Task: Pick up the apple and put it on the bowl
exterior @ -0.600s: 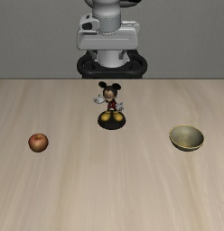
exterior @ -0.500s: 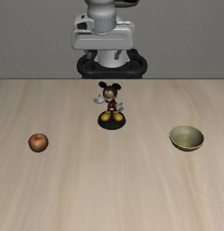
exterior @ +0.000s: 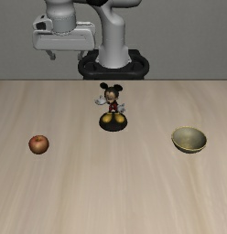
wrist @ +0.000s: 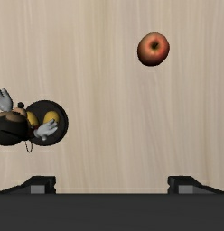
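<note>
A red apple (exterior: 38, 143) lies on the wooden table toward the exterior view's left. An olive-green bowl (exterior: 189, 139) sits empty toward the exterior view's right. My gripper (exterior: 59, 46) hangs high above the table's far left part, well above and behind the apple. From the wrist camera the apple (wrist: 154, 48) appears far ahead of my gripper (wrist: 112, 185). Its two fingertips (wrist: 37, 185) stand wide apart, open, with nothing between them.
A Mickey Mouse figure (exterior: 111, 107) on a black round base stands in the table's middle, between apple and bowl; the wrist view has the figure (wrist: 23, 124) off to one side of the fingers. The robot's base (exterior: 113, 64) is at the table's far edge.
My hand has swung from above the table's far middle toward the exterior view's left. Apple, bowl and figure have not moved.
</note>
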Robot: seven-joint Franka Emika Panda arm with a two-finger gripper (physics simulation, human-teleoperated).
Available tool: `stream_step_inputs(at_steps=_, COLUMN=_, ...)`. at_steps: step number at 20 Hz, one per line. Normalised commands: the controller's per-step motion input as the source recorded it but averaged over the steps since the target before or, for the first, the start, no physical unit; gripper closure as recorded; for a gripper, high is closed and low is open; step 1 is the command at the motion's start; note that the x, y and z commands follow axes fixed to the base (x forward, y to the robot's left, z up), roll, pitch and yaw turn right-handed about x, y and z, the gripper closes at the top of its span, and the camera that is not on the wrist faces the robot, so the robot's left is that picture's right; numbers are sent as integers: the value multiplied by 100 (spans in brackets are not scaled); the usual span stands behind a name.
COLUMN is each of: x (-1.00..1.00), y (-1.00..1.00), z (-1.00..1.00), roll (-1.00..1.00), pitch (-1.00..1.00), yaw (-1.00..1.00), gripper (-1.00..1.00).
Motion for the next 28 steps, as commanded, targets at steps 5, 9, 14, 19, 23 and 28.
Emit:
stream_step_inputs(at_steps=5, x=0, y=-100, z=0, roll=0, pitch=0, yaw=0, gripper=-100)
stream_step_inputs(at_steps=9, x=0, y=-100, z=0, roll=0, pitch=0, yaw=0, gripper=-100)
stream_step_inputs(at_steps=14, x=100, y=0, z=0, roll=0, pitch=0, yaw=0, gripper=-100)
stream_step_inputs(at_steps=19, x=100, y=0, z=0, roll=0, pitch=0, yaw=0, gripper=-100)
stream_step_inputs(at_steps=23, x=100, y=0, z=0, roll=0, pitch=0, yaw=0, gripper=-100)
stream_step_inputs(at_steps=28, x=20, y=60, z=-20, roll=0, pitch=0, yaw=0, gripper=-100)
